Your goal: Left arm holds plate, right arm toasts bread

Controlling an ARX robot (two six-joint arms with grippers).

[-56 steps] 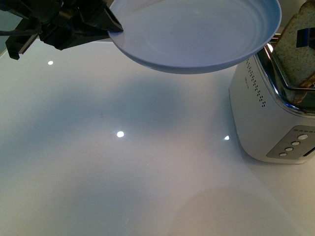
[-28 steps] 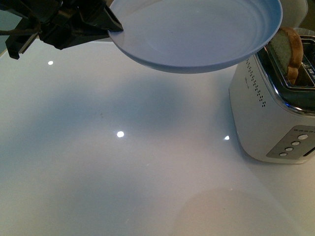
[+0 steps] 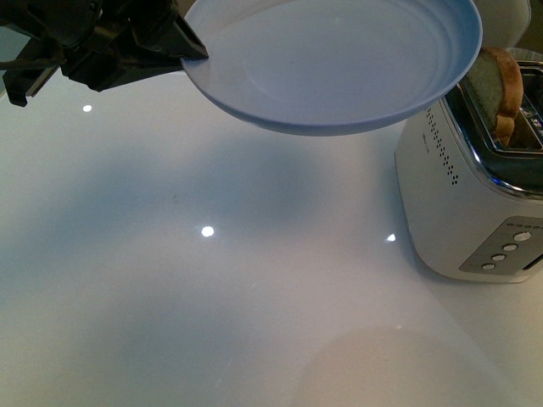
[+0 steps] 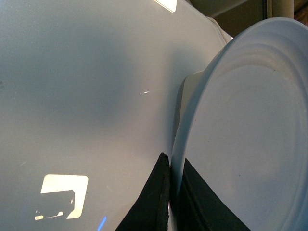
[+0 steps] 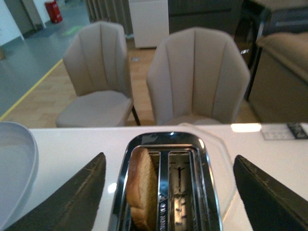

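While left gripper clamps plate rim, bread stands in toaster.

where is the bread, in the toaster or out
In: the bread stands upright in one slot of the toaster, its top above the rim.

Legible text, labels, brands, numbers: none. Toaster, front panel: four round buttons, markings too small to read. Flat card on counter, right wrist view: print blurred, unreadable.
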